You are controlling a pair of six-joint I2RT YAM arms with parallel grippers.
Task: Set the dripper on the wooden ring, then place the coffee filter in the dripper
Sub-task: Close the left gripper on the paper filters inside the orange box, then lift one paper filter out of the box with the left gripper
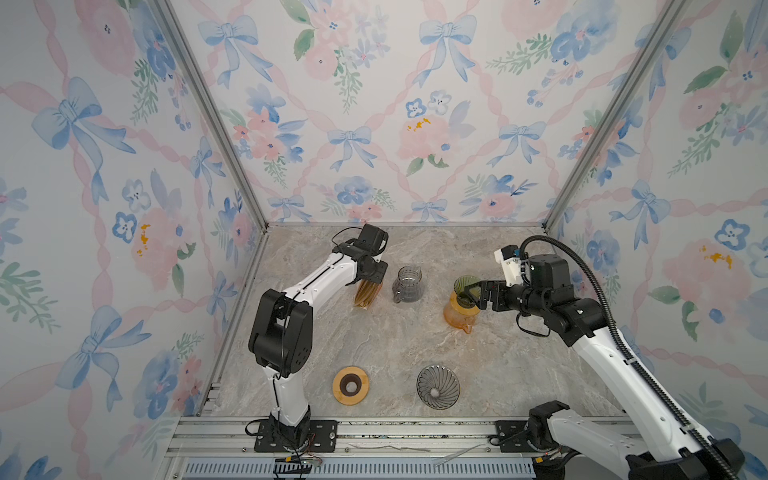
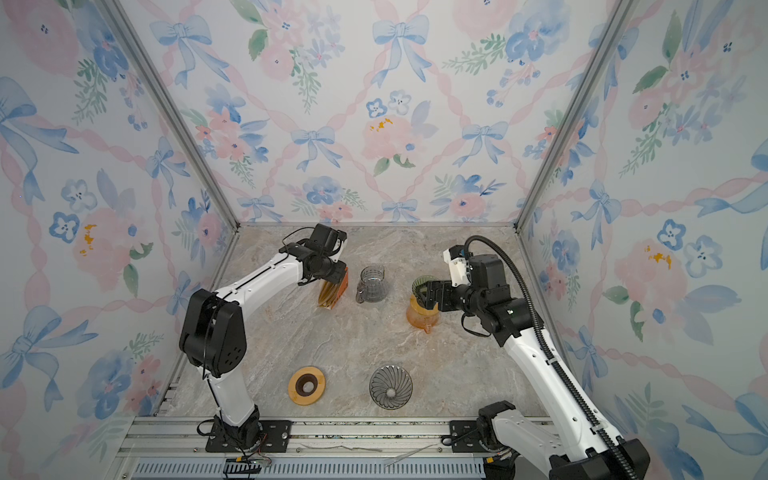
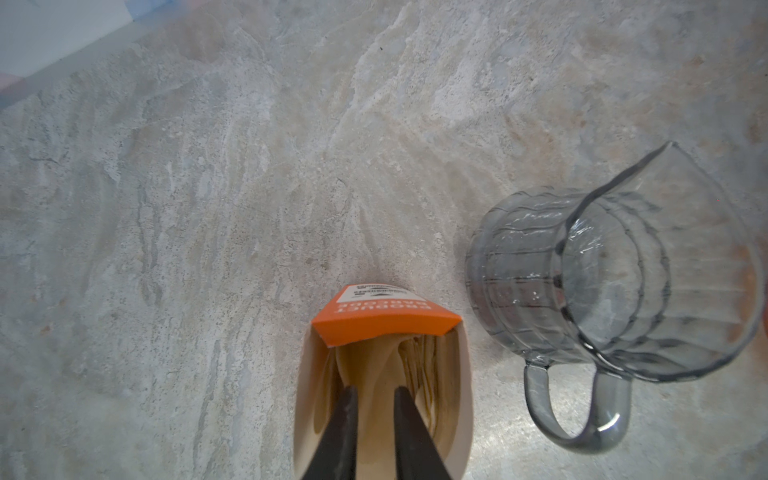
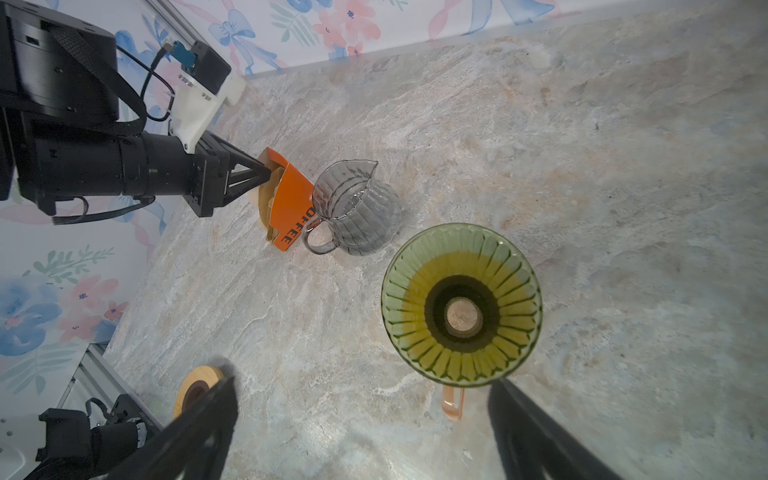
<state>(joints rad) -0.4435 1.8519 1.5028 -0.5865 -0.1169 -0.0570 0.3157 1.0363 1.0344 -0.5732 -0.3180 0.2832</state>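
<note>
An orange box of coffee filters (image 1: 365, 296) (image 2: 331, 293) (image 4: 291, 199) stands open at the back left of the stone table. My left gripper (image 3: 376, 390) (image 1: 368, 286) reaches down into the box. Its jaws stand narrowly apart with a brown coffee filter (image 3: 374, 365) filling the gap between them. More filters are stacked beside it. The green glass dripper (image 1: 464, 284) (image 2: 419, 284) (image 4: 461, 303) sits empty on an orange carafe (image 1: 457, 318). My right gripper (image 4: 363, 384) (image 1: 467, 296) hovers wide open beside the dripper's rim, holding nothing.
A grey glass pitcher (image 1: 407, 284) (image 3: 602, 282) (image 4: 357, 212) stands between the box and the carafe. Near the front lie a wooden ring holder (image 1: 350, 385) and a second, grey glass dripper (image 1: 438, 386). Floral walls enclose three sides.
</note>
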